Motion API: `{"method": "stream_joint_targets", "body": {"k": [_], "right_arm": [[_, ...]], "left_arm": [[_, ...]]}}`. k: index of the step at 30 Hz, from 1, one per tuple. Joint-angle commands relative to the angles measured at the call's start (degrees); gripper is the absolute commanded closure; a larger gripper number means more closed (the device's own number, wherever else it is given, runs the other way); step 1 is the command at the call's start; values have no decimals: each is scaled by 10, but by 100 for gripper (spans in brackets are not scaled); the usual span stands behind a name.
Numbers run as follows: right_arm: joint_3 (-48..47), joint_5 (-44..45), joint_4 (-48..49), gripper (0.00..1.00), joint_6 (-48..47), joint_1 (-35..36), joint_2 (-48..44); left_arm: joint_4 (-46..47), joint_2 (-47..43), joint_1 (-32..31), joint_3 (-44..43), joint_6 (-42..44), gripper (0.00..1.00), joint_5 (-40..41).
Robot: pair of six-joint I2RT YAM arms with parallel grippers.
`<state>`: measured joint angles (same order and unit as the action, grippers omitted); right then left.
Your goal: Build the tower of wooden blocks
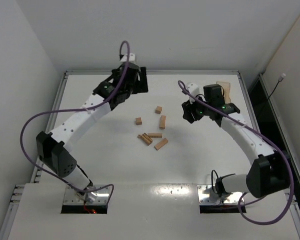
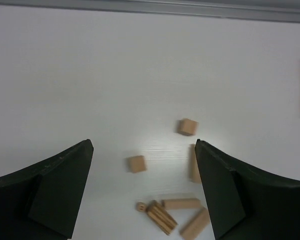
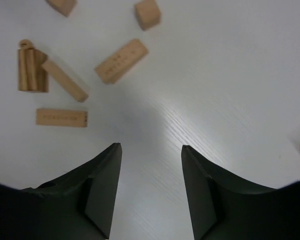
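Open table [image 1: 114, 160] around scattered blocks [image 1: 155, 135]

I see a flat white table [image 1: 114, 165] with a grey metal rim [image 1: 190, 72]. Plain white walls [image 1: 165, 30] stand left, right and far.

Left hand [image 2: 143, 145] and right hand [image 3: 151, 147] gape, empty.

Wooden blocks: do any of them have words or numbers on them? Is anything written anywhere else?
No text can be read in any view.
Tilted wooden bar: a faint row of marks along its top face, too blurred to read.
Lower wooden bar: a similar faint row of marks, too blurred to read.
Small cube: no marks show.
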<state>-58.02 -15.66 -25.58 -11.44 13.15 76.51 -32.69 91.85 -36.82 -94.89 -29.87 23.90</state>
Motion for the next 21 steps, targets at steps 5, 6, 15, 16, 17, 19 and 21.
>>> {"method": "stream_joint_targets", "body": {"k": [5,6,15,16,17,19,21], "right_arm": [[-66,-126,11,59,-108,113,71],[-75,-126,-1,60,-132,127,83],[-130,-103,-45,65,-200,230,196],[-130,-87,-45,65,-200,237,214],[-136,-87,-45,65,-200,243,223],[-136,-74,-39,65,-200,243,239],[-136,-61,-31,65,-206,249,263]], "left_arm": [[0,-52,194,107,36,19,-19],[0,-59,210,116,43,18,-31],[-34,-51,324,139,75,13,-146],[-34,-51,330,147,80,13,-152],[-34,-51,336,147,80,13,-159],[-29,-51,347,153,80,13,-183],[-29,-51,353,153,80,13,-191]]}}
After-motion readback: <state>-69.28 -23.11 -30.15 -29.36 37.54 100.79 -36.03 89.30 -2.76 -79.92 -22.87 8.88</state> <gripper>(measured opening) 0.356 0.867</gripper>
